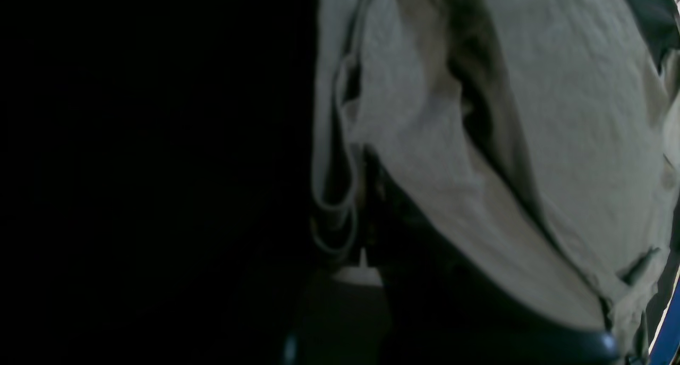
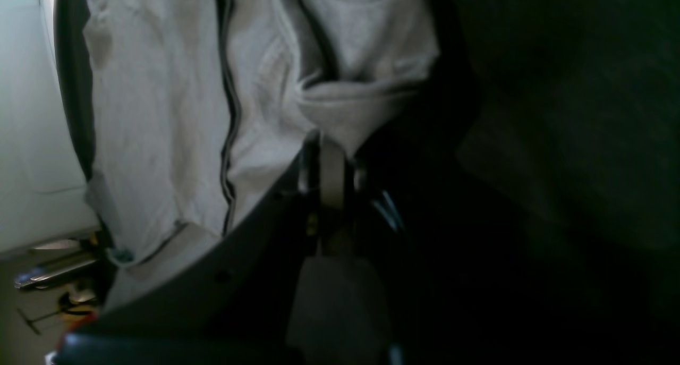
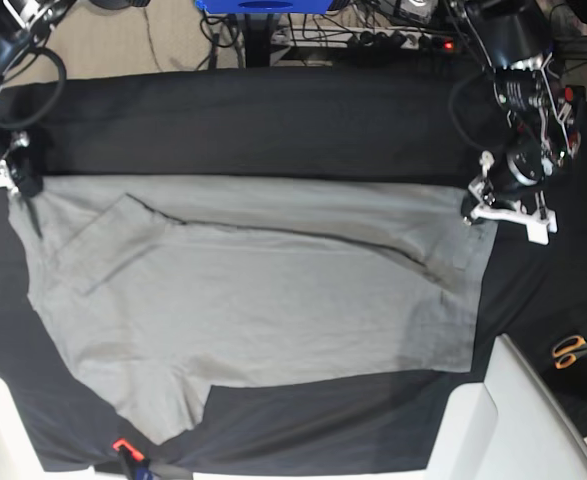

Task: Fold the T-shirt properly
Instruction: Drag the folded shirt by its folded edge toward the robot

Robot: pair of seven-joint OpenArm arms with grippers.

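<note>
- While it lies spread across the middle of the bench (image 3: 273,125), the T-shirt (image 3: 263,300) is folded over along its far side, so a dark crease line runs across it from the left part toward the right.
- Its far edge sits straight and parallel to the far edge of the bench; its near edge is uneven, with a flap hanging down toward the near left corner.
- One sleeve lies folded onto the body near the left end of the shirt.
- At the far right corner of the shirt the left tool (image 3: 478,205) is closed on the cloth; the left wrist view shows bunched grey fabric directly against it.
- At the far left corner the right tool (image 3: 23,185) is likewise clamped shut on the T-shirt; in the right wrist view a pinched fold of grey cloth (image 2: 340,115) runs straight into its closed fingers (image 2: 330,166).
- Both grips are at the shirt's far edge, well apart, one at each end.
- A black cloth covers the bench under the shirt and shows on all sides of it.
- Orange-handled scissors (image 3: 573,350) lie near the right edge of the bench, apart from the shirt.
- White panels (image 3: 518,410) stand at the near right corner.
</note>
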